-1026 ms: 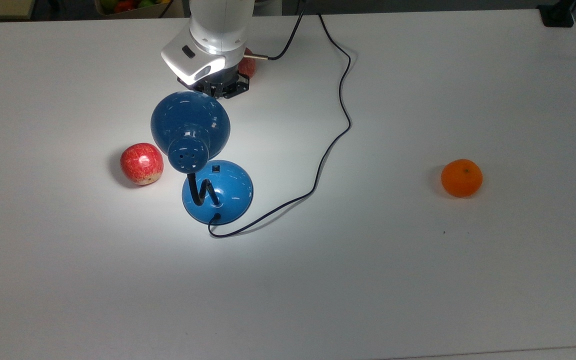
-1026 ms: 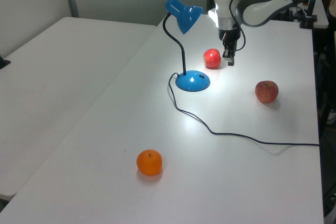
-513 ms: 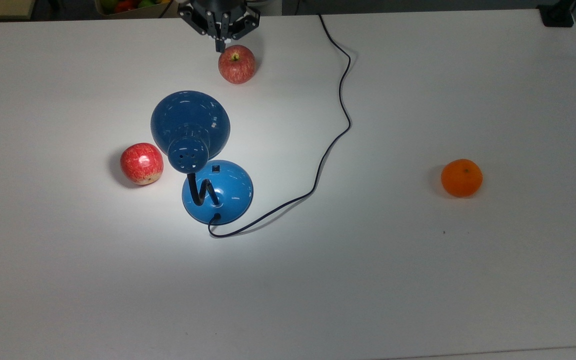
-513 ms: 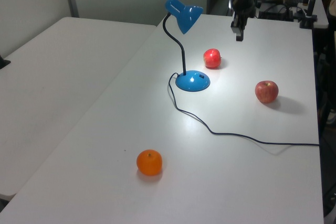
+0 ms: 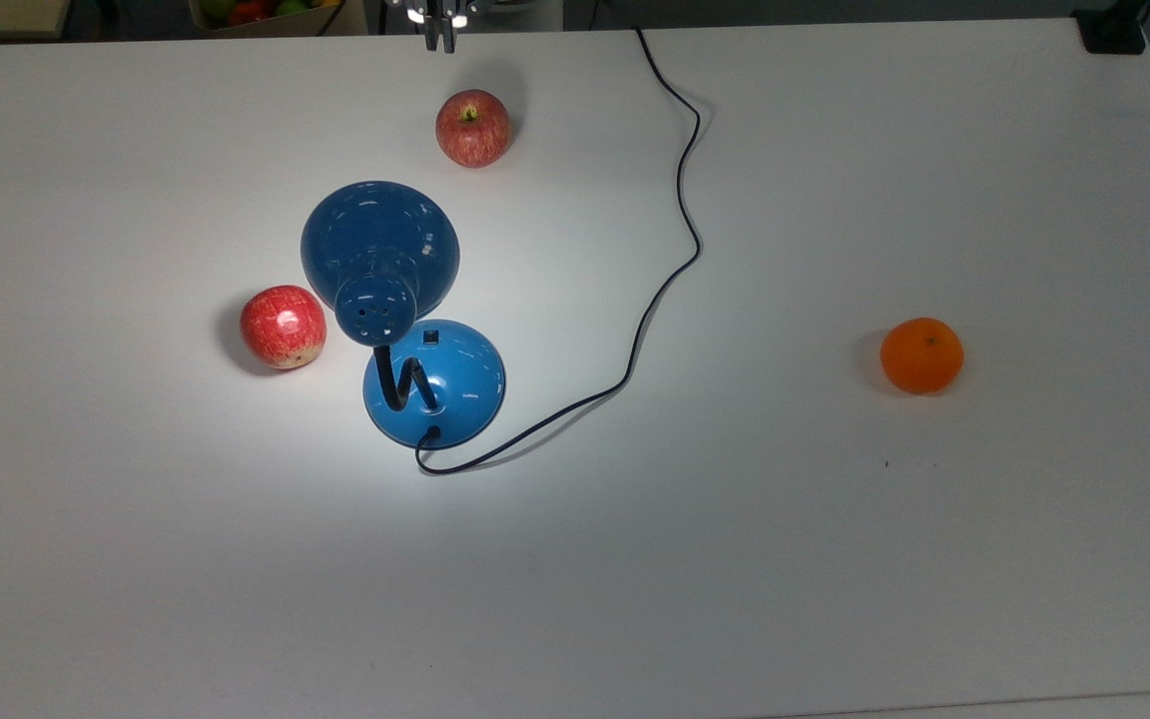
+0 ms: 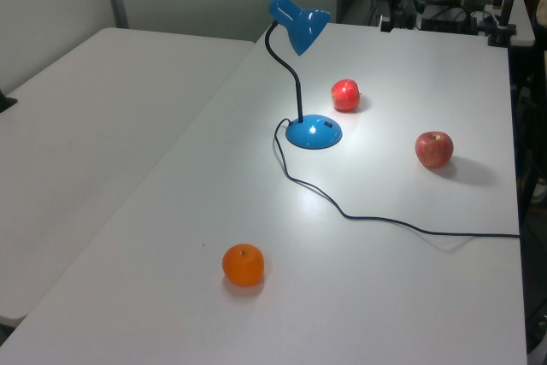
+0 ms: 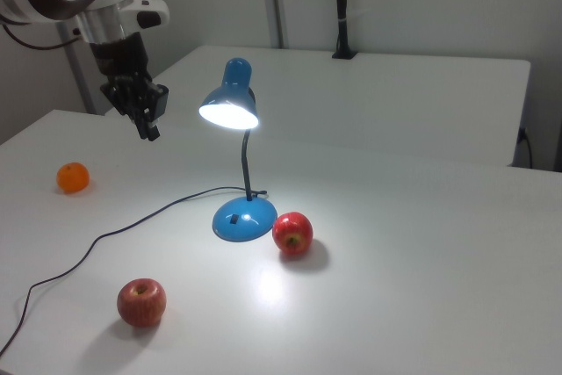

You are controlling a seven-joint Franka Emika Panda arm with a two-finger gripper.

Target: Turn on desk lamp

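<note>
On the right view, nearest you, a dull red apple (image 7: 141,301) sits on the white surface (image 7: 421,305), close to the thin black cord (image 7: 105,234). Further back you have the glossy blue desk lamp (image 7: 235,164), upright on its round blue base (image 7: 243,218), with a bright red apple (image 7: 292,234) just beside the base on the right view's right. Its dome shade (image 7: 228,104) glows and a bright pool lies on the surface below. On the top view the small black switch (image 5: 429,338) shows on the base. An orange mandarin (image 7: 73,177) lies well apart, toward the far edge. The black end effector (image 7: 149,132) hangs in the air, clear of the lamp, holding nothing; its fingers stand slightly apart.
</note>
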